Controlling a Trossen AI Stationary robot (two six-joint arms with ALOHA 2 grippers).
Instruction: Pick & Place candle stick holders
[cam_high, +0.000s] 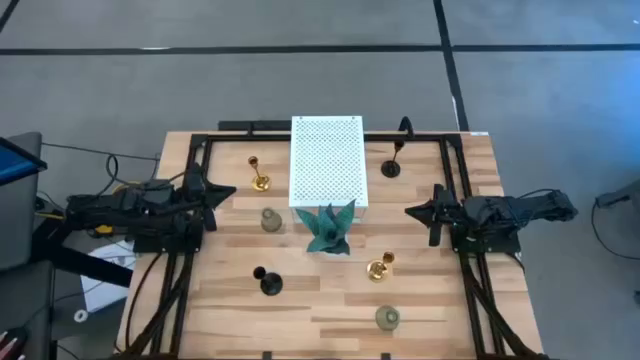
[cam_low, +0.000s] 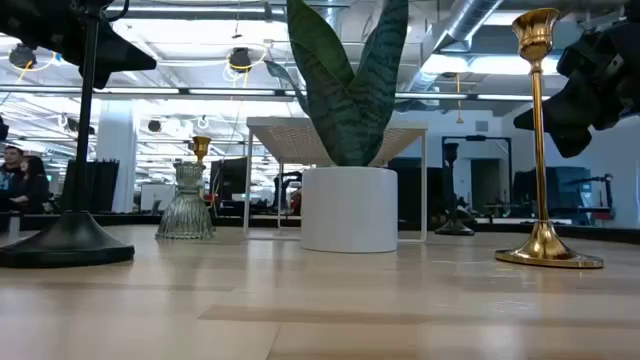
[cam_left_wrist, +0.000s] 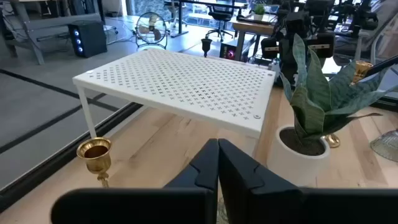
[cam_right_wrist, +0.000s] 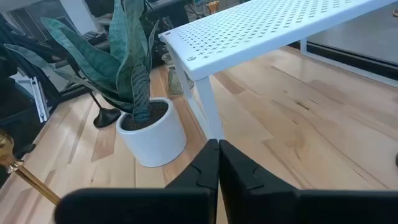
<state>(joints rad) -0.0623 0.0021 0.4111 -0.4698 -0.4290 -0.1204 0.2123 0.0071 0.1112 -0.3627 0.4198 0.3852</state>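
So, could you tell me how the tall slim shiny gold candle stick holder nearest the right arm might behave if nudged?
The tall slim gold candle stick holder would probably tip easily: a long thin stem on a small flared base. Its polished metal looks slippery, so jaws may slide. It seems rigid, and once toppled it could roll across the wooden table.

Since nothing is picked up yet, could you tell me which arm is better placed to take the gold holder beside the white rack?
Left, probably. The left hand, shut and empty, hovers beside that gold holder; the right hand waits across the rack.
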